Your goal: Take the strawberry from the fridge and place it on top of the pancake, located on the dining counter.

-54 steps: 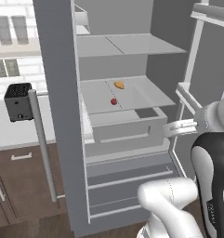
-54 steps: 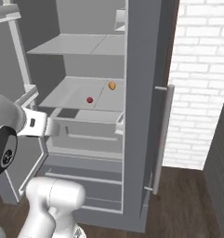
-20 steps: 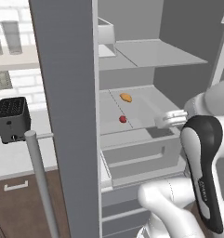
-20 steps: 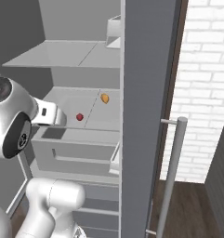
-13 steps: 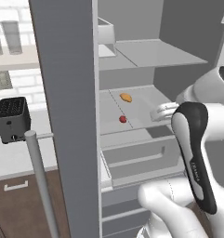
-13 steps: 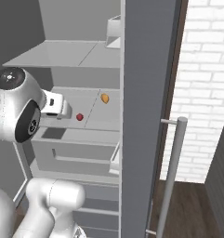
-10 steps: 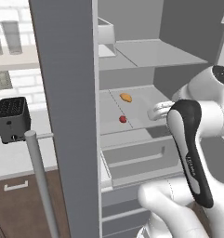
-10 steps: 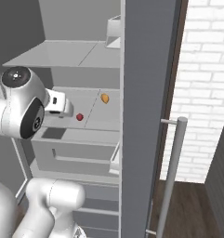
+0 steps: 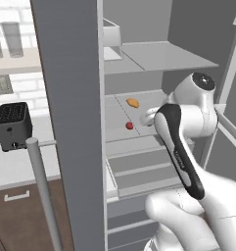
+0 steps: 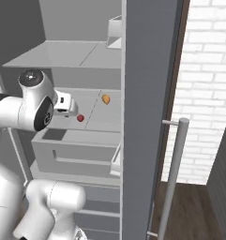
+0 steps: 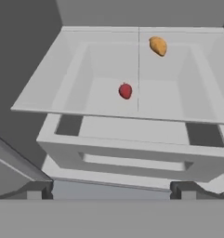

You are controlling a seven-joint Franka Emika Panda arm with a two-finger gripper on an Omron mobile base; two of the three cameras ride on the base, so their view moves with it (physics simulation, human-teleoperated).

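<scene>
so the strawberry point(image 11: 125, 90) sat straight ahead of the wide-open gripper point(image 11: 111, 189), mid-shelf point(image 11: 48, 88) in the fridge point(image 9: 70, 98), just behind the shelf's front edge

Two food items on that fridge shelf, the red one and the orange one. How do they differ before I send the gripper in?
The strawberry is dark red and roundish; the orange-tan item is paler, oval and somewhat larger. The strawberry lies nearer the shelf's front edge, the orange-tan item farther back and to the right in the hand view. Both rest apart on the same pale shelf, untouched, ahead of the open gripper.
</scene>
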